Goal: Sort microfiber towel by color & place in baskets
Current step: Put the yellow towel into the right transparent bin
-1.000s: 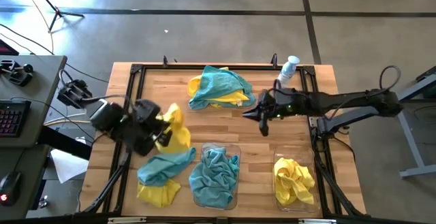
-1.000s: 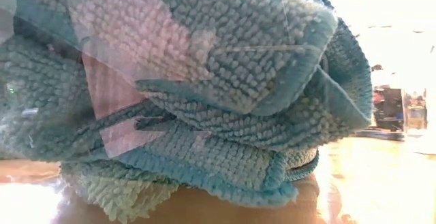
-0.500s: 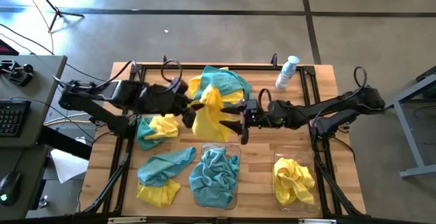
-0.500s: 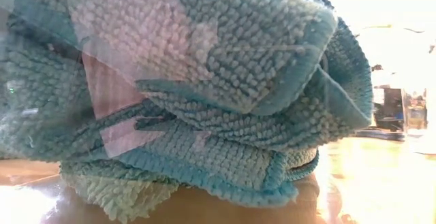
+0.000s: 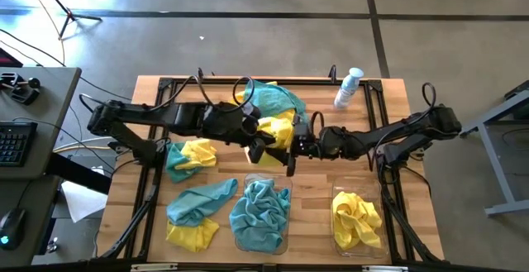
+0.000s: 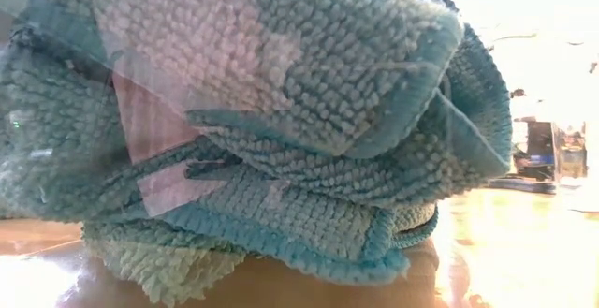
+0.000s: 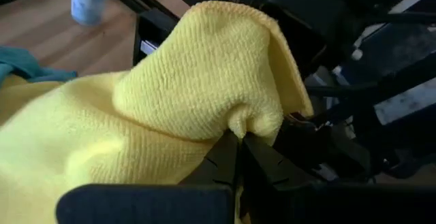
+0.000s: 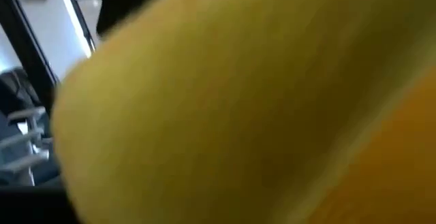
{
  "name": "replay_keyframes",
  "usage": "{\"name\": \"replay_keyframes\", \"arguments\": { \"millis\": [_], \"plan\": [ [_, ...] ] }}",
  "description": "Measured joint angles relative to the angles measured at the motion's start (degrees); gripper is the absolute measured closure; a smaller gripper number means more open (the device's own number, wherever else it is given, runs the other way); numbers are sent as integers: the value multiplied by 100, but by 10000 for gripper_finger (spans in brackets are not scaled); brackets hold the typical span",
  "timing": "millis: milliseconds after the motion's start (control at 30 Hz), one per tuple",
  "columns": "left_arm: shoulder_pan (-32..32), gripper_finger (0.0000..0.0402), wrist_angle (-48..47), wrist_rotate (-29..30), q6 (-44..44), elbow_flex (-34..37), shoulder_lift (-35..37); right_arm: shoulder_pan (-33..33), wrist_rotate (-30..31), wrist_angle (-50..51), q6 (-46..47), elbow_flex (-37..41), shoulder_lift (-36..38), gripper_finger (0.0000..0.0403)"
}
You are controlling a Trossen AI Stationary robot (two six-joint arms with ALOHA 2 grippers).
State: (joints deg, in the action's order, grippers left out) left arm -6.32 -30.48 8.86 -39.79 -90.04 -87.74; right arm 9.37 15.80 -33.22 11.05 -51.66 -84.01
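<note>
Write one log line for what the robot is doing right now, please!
step: handover of yellow towel mid-table | left gripper: shut on it | right gripper: open, at the towel | baskets: one teal, one yellow

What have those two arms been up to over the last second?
The left gripper, shut on a yellow towel, carried it from the table's left side to the middle. The right gripper came in to meet it and opened against the cloth. The filled baskets and the spray bottle stayed put.

We've got two matte black arms here, chunky jointed links, black cables looping off both, and flat dark fingers (image 7: 272,163) with ridged pads.
</note>
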Motion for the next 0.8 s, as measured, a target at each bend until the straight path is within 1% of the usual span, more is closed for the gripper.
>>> {"name": "replay_keyframes", "arguments": {
  "millis": [100,167,267,367,400,433,600,733,800],
  "plan": [
    [0,401,62,20,0,0,27,53,1,236,-113,-2,0,173],
    [0,401,92,-3,0,0,47,74,8,303,-184,-2,0,202],
    [0,401,190,-313,0,-1,55,95,-4,256,-254,-2,0,268],
    [0,399,186,-382,127,0,26,100,-223,368,-254,-2,45,355],
    [0,396,190,-376,203,0,17,100,-278,445,-250,-2,85,377],
    [0,392,195,-379,263,0,13,100,-282,527,-249,-2,117,388],
    [0,352,224,-624,364,-2,13,98,-285,1194,83,-2,397,372],
    [0,314,188,-784,547,-4,13,149,-228,2286,714,-2,898,393],
    [0,302,28,-842,711,-6,38,215,-209,2894,963,-2,1213,397]
  ]
}}
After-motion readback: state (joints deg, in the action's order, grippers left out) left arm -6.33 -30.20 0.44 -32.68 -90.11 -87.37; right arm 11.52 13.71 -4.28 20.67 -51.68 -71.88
